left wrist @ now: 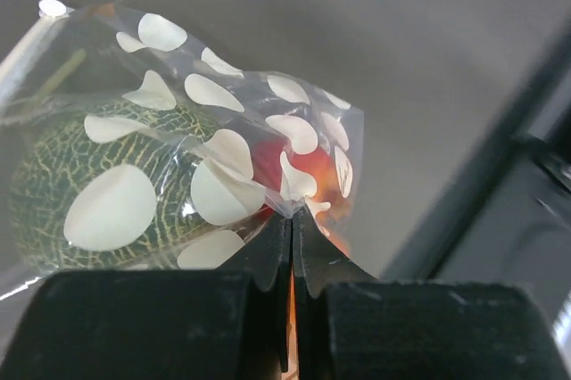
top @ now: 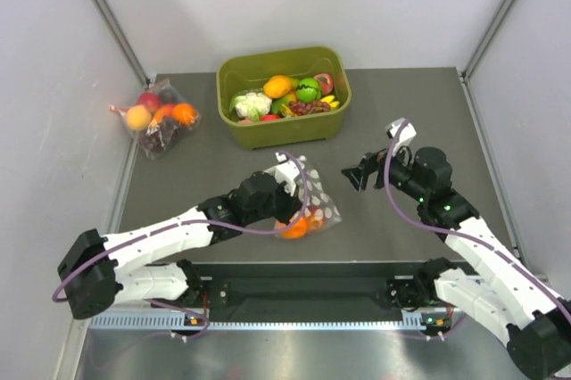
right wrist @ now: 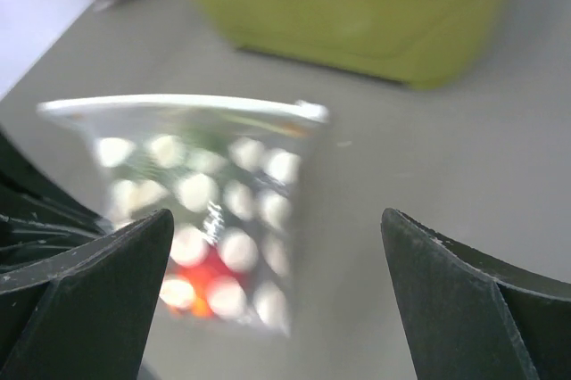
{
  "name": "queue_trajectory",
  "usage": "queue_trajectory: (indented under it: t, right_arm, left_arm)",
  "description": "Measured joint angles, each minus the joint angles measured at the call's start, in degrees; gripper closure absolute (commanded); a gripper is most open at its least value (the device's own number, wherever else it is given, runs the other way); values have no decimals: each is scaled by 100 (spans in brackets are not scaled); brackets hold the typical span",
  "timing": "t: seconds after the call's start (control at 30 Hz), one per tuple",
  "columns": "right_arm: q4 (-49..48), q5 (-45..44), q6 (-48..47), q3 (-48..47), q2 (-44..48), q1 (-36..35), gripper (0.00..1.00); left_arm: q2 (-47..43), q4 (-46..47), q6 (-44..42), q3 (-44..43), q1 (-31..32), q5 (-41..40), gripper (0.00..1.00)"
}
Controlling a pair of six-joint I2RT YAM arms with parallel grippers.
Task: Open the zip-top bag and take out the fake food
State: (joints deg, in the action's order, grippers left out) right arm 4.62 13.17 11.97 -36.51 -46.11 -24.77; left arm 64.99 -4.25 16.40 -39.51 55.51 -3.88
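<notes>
Left gripper (left wrist: 292, 222) clamped on the zip-top bag (left wrist: 205, 121), right gripper (top: 360, 175) wide open beside it.

I have the left jaws pressed tight together on a fold at the bag's edge. The bag sits at the near middle of the table (top: 223, 175), in front of the green tub (top: 268, 136). Through the dotted plastic I see the dark green melon (left wrist: 45, 184), a red fruit (left wrist: 310, 166) and, from above, an orange fruit (top: 294, 229). My right gripper holds nothing. Its fingers are fully spread and face the bag from the right, apart from it. The zip strip looks blurred, so I cannot tell if it is sealed.
</notes>
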Motion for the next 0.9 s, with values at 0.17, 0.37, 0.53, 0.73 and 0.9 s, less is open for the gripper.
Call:
queue_trajectory:
  t: [0.17, 0.37, 0.53, 0.73, 0.9]
  right_arm:
    - [-761, 986, 92, 444, -385, -203, 0]
    - [-1233, 1174, 254, 688, -914, -352, 0]
    - [-1464, 1051, 330, 1080, -1259, -374, 0]
    - [-1971, 1274, 319, 1196, -1738, -380, 12]
    - [-2769, 2109, 417, 1222, -2404, -393, 25]
  left_arm:
    - [-15, 671, -444, 221, 7, 1587, 100]
    - [-96, 638, -824, 247, 11, 2135, 100]
    - [-107, 570, -933, 315, 11, 1794, 100]
    - [-197, 376, -933, 468, 11, 1386, 100]
    - [-417, 269, -905, 658, 11, 1134, 100]
